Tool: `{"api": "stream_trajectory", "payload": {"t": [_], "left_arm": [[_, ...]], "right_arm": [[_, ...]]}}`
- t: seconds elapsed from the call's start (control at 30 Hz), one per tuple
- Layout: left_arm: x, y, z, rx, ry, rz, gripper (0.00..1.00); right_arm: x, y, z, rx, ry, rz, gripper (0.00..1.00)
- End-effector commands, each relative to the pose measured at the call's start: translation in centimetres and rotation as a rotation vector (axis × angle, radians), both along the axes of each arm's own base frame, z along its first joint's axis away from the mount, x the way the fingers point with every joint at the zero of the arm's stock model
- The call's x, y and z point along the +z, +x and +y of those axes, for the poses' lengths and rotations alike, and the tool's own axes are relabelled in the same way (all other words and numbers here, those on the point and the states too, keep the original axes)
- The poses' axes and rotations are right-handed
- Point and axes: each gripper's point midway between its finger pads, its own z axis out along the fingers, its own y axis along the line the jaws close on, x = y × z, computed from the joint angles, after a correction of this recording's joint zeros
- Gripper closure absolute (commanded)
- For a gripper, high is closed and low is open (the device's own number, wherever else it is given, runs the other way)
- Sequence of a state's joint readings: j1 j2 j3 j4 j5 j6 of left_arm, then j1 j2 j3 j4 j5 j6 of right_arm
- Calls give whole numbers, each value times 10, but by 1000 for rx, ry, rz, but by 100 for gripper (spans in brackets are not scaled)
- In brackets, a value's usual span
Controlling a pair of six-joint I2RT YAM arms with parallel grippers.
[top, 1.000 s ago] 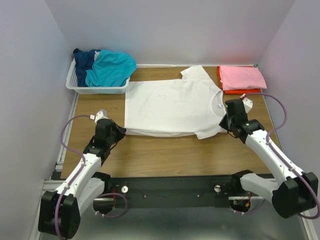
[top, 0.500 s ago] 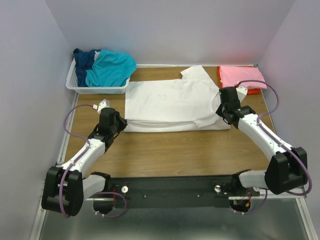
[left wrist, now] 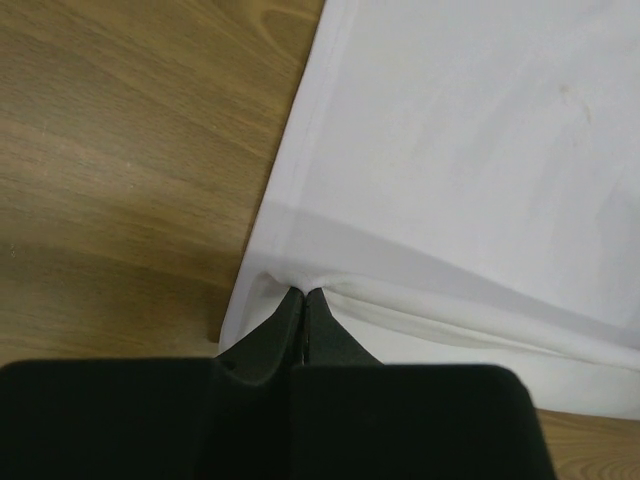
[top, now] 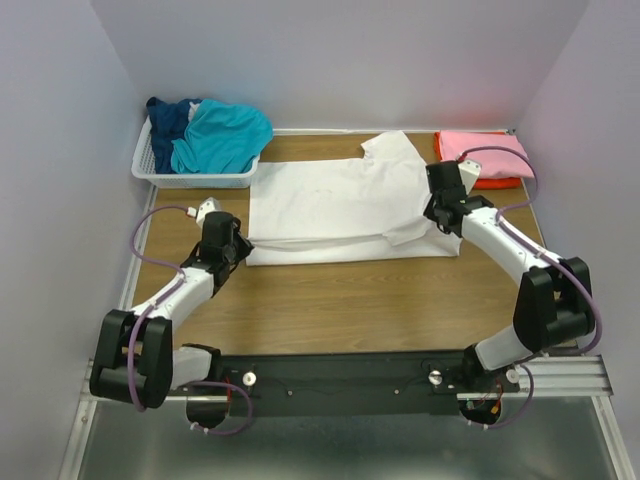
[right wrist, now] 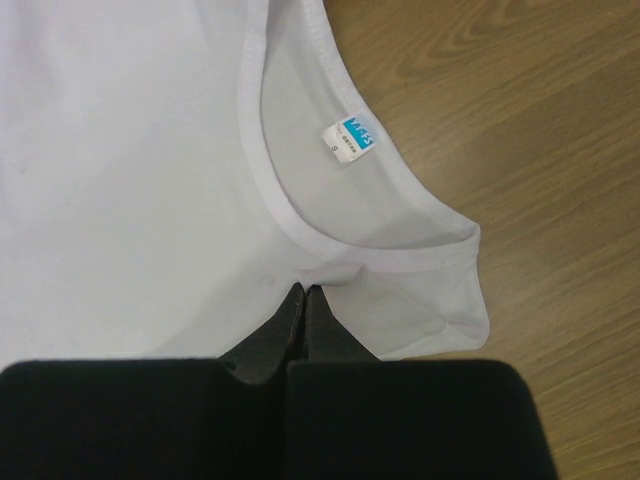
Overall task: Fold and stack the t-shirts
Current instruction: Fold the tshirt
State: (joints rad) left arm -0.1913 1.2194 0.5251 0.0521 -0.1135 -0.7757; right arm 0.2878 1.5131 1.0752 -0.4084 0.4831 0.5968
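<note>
**Left fingers**: pressed together with no gap showing. The tips pinch the side edge of the white t-shirt, and the cloth rises to a small peak where they meet.

**Left arm:** rises from the lower left of the top view. The forearm is stretched low over the bench, and the wrist sits at the shirt's lower-left corner.

**Right fingers**: closed tight, nipping the collar rim just below the neck opening. The small blue neck label lies inside the collar, above the tips.

**Right arm:** elbow near the right edge of the top view, forearm angled up and left, wrist over the collar end of the shirt.

**White t-shirt:** centre of the bench, lying flat and lengthwise. Its lower edge is doubled into a band, and one sleeve points towards upper centre.

**Other stock:**
- Upper left: teal t-shirt and navy t-shirt, heaped in the white basket.
- Upper right: pink t-shirt, folded on top of the orange t-shirt, near the right wrist.
</note>
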Motion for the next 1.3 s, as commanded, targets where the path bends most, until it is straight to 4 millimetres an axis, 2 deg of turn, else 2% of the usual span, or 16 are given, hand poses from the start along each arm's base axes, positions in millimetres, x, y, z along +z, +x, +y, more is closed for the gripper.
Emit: {"api": "stream_trajectory", "payload": {"t": [0.0,0.5,0.6,0.63,0.73,0.77,0.8,0.83,0.87,0.93,0.97,1.0,1.03,1.1,1.17,1.27], "left_arm": [[9,18,8,23,41,-36,100],[-13,31,11,35,64,30,100],[-14,34,15,54,75,32,100],[-14,35,15,63,72,33,92],[-2,44,17,79,71,11,55],[1,45,17,76,74,8,42],[8,47,15,66,69,-6,19],[16,50,13,59,66,-19,6],[24,48,13,54,64,-27,2],[34,45,12,48,56,-46,2],[42,39,11,44,46,-70,2],[46,36,10,38,39,-81,2],[48,32,9,33,26,-92,2],[51,21,1,-10,-5,-115,1],[44,14,-6,-42,-29,-117,1],[35,7,-23,-102,-63,-114,1]], "right_arm": [[8,18,-6,-30,-39,-41,99],[-20,43,-6,-49,-82,-1,99],[-27,49,-5,-44,-79,9,94],[-27,53,-5,-42,-78,4,93],[-28,62,-1,-35,-73,2,86],[-30,63,-1,-33,-74,7,62],[-27,65,4,-11,-63,5,39],[-27,64,6,-3,-53,6,18],[-18,63,8,-2,-37,-16,0],[-17,53,9,9,-7,-15,0],[-6,48,9,12,3,-39,0],[-13,43,8,14,2,-20,0],[-12,32,9,34,19,-16,0],[-6,21,21,96,82,-24,0],[-19,5,30,139,131,14,0],[-35,-13,55,240,244,54,0]]}}
